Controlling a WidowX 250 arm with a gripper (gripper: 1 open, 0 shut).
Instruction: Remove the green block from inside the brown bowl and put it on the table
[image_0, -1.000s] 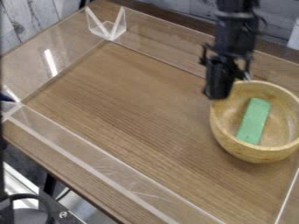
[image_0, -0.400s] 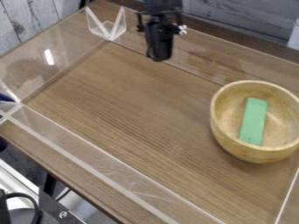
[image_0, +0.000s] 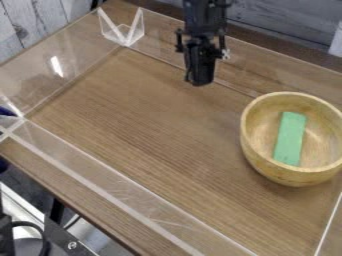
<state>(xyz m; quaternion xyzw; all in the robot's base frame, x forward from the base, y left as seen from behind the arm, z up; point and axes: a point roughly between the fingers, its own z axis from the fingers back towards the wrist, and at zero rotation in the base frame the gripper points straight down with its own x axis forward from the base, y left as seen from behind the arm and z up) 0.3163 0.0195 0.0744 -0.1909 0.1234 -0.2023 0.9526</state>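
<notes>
The green block (image_0: 290, 137) lies flat inside the brown bowl (image_0: 254, 145), which sits at the right side of the table (image_0: 147, 130). My gripper (image_0: 199, 78) hangs from the black arm above the table's back middle, up and to the left of the bowl and well apart from it. Its dark fingers point down, pressed together with nothing between them.
Low clear acrylic walls (image_0: 80, 175) border the table on all sides. A clear bracket (image_0: 120, 27) stands at the back left corner. Bare wood stretches left of the bowl.
The gripper left the bowl's rim, swung far to the back left, and has now come a little right and down toward the middle. The block has shifted slightly inside the bowl, which has not moved.
</notes>
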